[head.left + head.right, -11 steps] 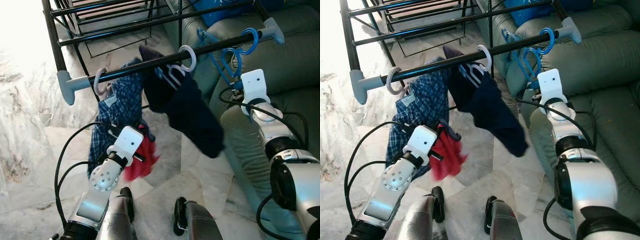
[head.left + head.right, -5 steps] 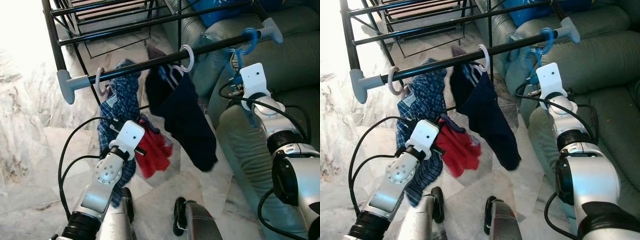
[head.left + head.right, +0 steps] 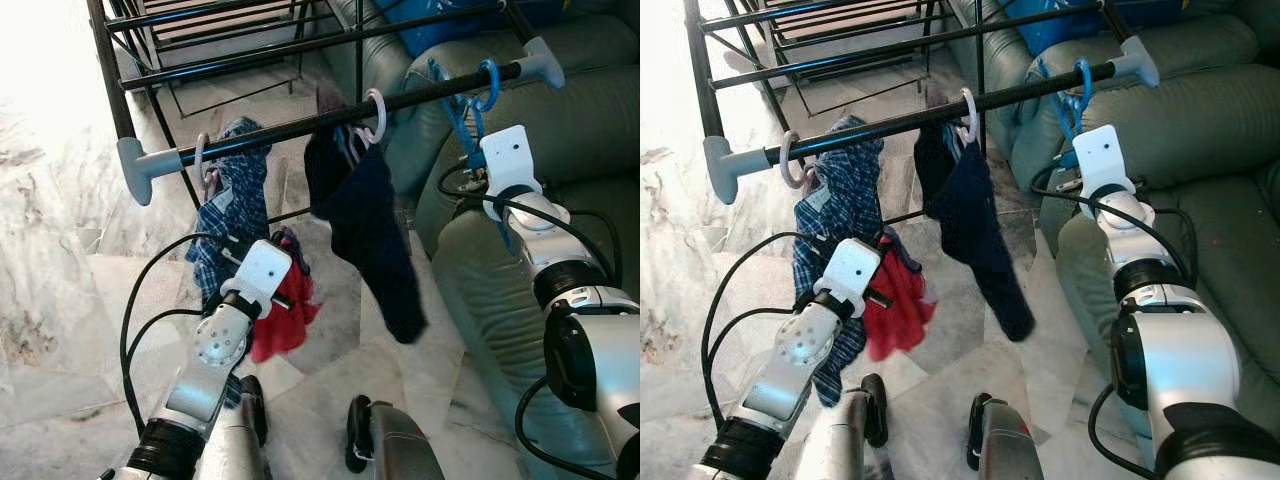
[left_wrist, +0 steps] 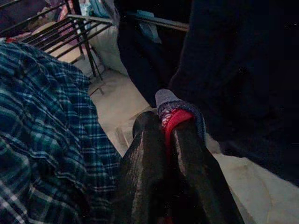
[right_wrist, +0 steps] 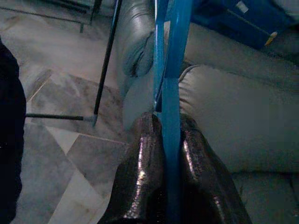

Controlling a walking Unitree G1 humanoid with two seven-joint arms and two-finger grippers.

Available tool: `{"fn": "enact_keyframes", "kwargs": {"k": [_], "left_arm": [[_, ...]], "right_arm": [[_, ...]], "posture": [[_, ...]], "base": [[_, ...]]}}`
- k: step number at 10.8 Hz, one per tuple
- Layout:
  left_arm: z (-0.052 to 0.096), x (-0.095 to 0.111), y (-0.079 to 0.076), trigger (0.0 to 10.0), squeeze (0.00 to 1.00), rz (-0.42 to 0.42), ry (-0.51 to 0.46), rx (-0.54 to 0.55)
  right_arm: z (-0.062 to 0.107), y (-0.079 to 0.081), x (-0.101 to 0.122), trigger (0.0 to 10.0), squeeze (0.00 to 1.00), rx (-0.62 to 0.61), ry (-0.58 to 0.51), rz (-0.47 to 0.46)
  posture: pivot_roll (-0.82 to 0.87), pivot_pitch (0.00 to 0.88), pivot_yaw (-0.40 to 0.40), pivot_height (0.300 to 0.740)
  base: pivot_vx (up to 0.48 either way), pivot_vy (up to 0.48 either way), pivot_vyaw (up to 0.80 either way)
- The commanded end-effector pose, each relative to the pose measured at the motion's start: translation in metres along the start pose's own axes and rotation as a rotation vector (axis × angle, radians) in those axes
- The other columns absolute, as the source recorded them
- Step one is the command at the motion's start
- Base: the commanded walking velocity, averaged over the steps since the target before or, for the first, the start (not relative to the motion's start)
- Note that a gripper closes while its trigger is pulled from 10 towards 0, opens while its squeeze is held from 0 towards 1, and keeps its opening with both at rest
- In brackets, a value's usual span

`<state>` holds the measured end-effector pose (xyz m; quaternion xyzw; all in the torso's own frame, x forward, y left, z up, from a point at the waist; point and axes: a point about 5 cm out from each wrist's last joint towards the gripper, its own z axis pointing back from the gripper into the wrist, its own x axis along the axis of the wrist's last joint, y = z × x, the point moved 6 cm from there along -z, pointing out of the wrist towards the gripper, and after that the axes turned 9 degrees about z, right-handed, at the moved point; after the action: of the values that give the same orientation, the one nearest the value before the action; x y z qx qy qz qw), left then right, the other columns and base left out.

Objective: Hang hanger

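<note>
Blue hanger (image 5: 169, 93) pinched btwn right gripper (image 5: 170, 140) jaws, hooked on rail (image 3: 330, 118)

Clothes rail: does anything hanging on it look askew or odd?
The dark navy garment hangs lopsided, bunched on its white hanger and trailing low to one side. The plaid shirt and blue hanger hang normally.

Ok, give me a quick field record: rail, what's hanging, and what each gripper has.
rail: black rod with grey end caps
blue hanger: hooked over rail near its right end
navy garment: on white hanger, mid rail
plaid shirt: on white hanger, toward rail's left end
right gripper: shut on blue hanger below rail
left gripper: shut on red cloth, below rail
red cloth: hangs from left gripper
sofa: green, right of rail
</note>
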<state>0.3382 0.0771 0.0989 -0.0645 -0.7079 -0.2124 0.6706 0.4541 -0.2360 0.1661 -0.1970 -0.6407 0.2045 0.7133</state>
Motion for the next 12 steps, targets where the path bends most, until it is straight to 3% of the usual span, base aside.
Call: {"fn": "enact_keyframes", "kwargs": {"k": [1,2,4,6,8,9,10,11,12], "left_arm": [[0.001,-0.002,-0.002,10.0,0.0,0.001,-0.003,-0.003],[0.001,-0.002,-0.003,10.0,0.0,0.008,-0.005,-0.005],[0.001,0.001,-0.008,10.0,0.0,0.019,-0.026,-0.012],[0.001,-0.003,-0.001,10.0,0.0,0.006,-0.009,0.039],[0.0,-0.004,-0.002,10.0,0.0,0.018,-0.011,0.057],[-0.003,-0.002,-0.001,10.0,0.0,-0.019,-0.023,0.109],[-0.004,-0.002,-0.001,10.0,0.0,-0.017,-0.021,0.108],[-0.006,-0.002,-0.004,10.0,0.0,-0.016,-0.026,0.096],[-0.009,-0.002,-0.004,10.0,0.0,-0.028,-0.026,0.103]], "right_arm": [[0.002,-0.008,0.0,0.0,0.0,-0.036,-0.018,-0.021],[0.002,-0.009,0.004,0.0,0.0,-0.059,-0.054,-0.048],[0.01,-0.004,0.001,10.0,0.0,-0.13,-0.126,-0.15],[0.029,0.014,-0.016,10.0,0.0,-0.155,-0.198,-0.164],[0.049,0.034,-0.039,10.0,0.0,-0.127,-0.205,-0.171],[0.063,0.046,-0.061,10.0,0.0,-0.134,-0.16,-0.22],[0.065,0.048,-0.064,10.0,0.0,-0.136,-0.153,-0.233],[0.076,0.07,-0.072,10.0,0.0,-0.112,-0.119,-0.335],[0.079,0.086,-0.071,10.0,0.0,-0.081,-0.108,-0.376]], "posture": [[0.07,0.208,-0.071,0.74],[0.07,0.205,-0.07,0.74],[0.08,0.192,-0.064,0.74],[0.06,0.187,-0.048,0.74],[0.05,0.184,-0.05,0.74],[0.04,0.183,-0.055,0.74],[0.04,0.183,-0.055,0.74],[0.03,0.179,-0.056,0.74],[0.02,0.176,-0.058,0.74]], "base": [[0.0,0.0,0.0],[0.0,0.0,0.0],[0.0,0.0,0.0],[0.0,0.0,0.0],[0.0,0.0,0.0],[0.0,0.0,0.0],[0.0,0.0,0.0],[0.0,0.0,0.0],[-0.274,0.0,0.0]]}}
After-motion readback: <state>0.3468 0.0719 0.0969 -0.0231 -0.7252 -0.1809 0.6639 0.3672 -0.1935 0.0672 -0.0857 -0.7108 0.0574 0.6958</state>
